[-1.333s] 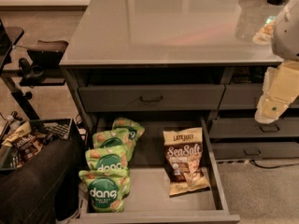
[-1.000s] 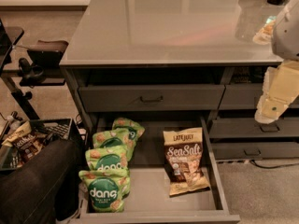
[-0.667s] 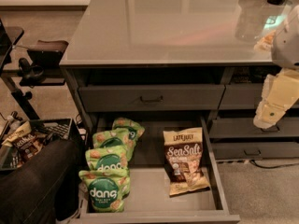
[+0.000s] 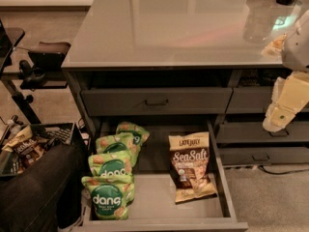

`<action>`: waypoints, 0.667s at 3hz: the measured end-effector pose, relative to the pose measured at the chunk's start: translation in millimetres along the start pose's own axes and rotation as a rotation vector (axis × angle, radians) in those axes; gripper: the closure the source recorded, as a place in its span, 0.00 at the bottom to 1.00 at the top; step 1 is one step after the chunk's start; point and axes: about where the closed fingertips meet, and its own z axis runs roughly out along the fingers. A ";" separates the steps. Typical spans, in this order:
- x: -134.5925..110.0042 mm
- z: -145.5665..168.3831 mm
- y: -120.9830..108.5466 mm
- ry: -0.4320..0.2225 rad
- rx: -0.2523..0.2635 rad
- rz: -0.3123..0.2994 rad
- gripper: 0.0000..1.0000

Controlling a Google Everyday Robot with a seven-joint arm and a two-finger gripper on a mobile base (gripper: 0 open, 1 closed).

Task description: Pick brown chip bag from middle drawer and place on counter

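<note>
The brown chip bag (image 4: 191, 167) lies flat on the floor of the open middle drawer (image 4: 159, 206), right of centre, label up. The counter (image 4: 178, 25) is the wide glossy grey top above the drawers. My gripper (image 4: 276, 122) hangs at the right edge of the view, in front of the right-hand drawers, above and to the right of the bag and well apart from it. It holds nothing that I can see.
Several green "dang" bags (image 4: 115, 170) fill the left half of the drawer. A shut drawer with a handle (image 4: 157, 101) sits above it. Narrower shut drawers (image 4: 263, 144) stand at right. A dark chair (image 4: 34, 187) and clutter are at left.
My arm and gripper have shifted slightly left and down at the right edge. The bags and the drawer have not moved.
</note>
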 end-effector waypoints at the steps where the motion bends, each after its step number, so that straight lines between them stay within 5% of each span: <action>1: 14.1 43.0 -1.5 -0.055 -0.043 0.058 0.00; 2: 35.0 92.8 -5.7 -0.140 -0.049 0.220 0.00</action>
